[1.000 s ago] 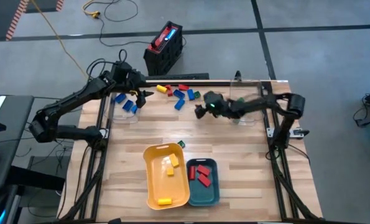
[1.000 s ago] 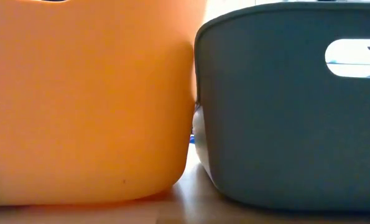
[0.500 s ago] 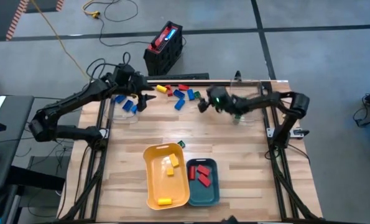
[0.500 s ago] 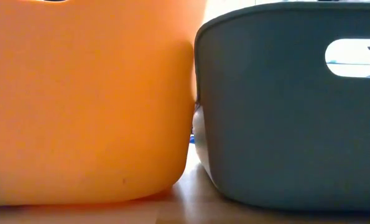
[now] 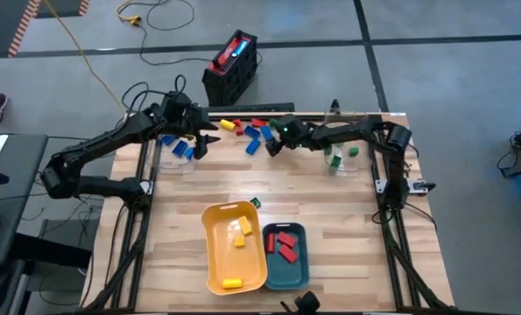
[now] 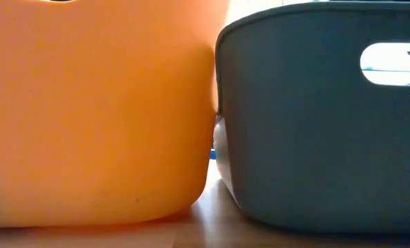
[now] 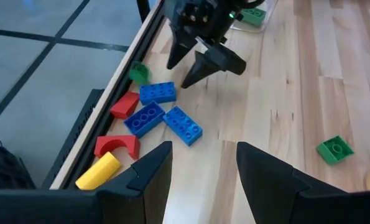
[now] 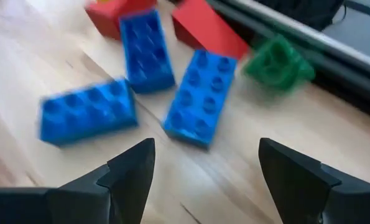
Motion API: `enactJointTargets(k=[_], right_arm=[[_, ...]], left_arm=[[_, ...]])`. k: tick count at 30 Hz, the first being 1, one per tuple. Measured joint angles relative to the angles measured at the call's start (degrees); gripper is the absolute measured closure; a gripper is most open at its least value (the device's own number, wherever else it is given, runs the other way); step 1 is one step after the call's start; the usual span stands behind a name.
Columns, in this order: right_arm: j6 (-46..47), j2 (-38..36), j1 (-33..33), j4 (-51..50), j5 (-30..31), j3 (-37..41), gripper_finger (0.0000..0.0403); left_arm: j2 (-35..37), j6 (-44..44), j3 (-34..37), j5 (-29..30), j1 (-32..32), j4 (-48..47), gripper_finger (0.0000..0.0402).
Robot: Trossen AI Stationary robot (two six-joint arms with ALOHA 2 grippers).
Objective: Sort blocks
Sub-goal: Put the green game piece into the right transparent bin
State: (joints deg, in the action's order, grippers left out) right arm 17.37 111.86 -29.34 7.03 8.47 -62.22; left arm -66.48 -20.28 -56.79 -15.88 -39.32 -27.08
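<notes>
Loose blocks [image 5: 247, 133] lie in a cluster at the far edge of the desk [image 5: 330, 219], and everything else is placed from that cluster. In the left wrist view it holds three blue blocks [image 7: 160, 115], two red ones [image 7: 124, 104], a yellow one [image 7: 97, 171] and a small green one [image 7: 137, 71] next to the desk's edge rail.

The right pincer [image 5: 273, 144] hangs at the cluster's right side, just beside the blue blocks. Its fingers [image 8: 125, 177] stand wide apart and hold nothing; in the right wrist view the blue blocks [image 8: 197, 96] lie on the desk just ahead of the tips, not between them.

The left pincer [image 5: 203, 140] is at the cluster's left side, also spread open and empty, its fingers [image 7: 150, 171] pointing toward the blocks.

More blue blocks [image 5: 179, 147] lie left of the cluster, under the left arm. Green blocks [image 5: 341, 156] sit to its right.

Well toward the near edge from the cluster stand a yellow tray [image 5: 214, 254] with yellow blocks [image 5: 240, 229] in it and a teal tray [image 5: 300, 262] with red blocks [image 5: 284, 243]. The trays touch side by side. One green block [image 5: 255, 203] lies at the yellow tray's far corner.
</notes>
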Motion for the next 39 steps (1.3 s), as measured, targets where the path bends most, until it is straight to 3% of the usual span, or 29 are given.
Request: enactJointTargets(k=[8,20,31,39], right_arm=[[0.19,-3.13,1.07,-5.60,0.62,-1.20,0.0101],[-0.71,-3.92,-1.36,-4.15,0.55,-1.11,0.0101],[9.59,-3.74,-4.14,-5.69,2.09,-1.04,0.0101],[5.19,-3.74,-3.69,-3.23,1.13,-1.31,0.0101]], left_arm=[[0.00,-0.43,0.00,-0.04,0.47,-0.55,0.0228],[0.00,-0.90,-0.02,-0.02,0.47,-0.50,0.0228],[0.00,-0.21,-0.02,-0.04,0.75,-0.49,0.0228],[0.00,-0.03,-0.02,-0.05,0.80,-0.54,0.0228]])
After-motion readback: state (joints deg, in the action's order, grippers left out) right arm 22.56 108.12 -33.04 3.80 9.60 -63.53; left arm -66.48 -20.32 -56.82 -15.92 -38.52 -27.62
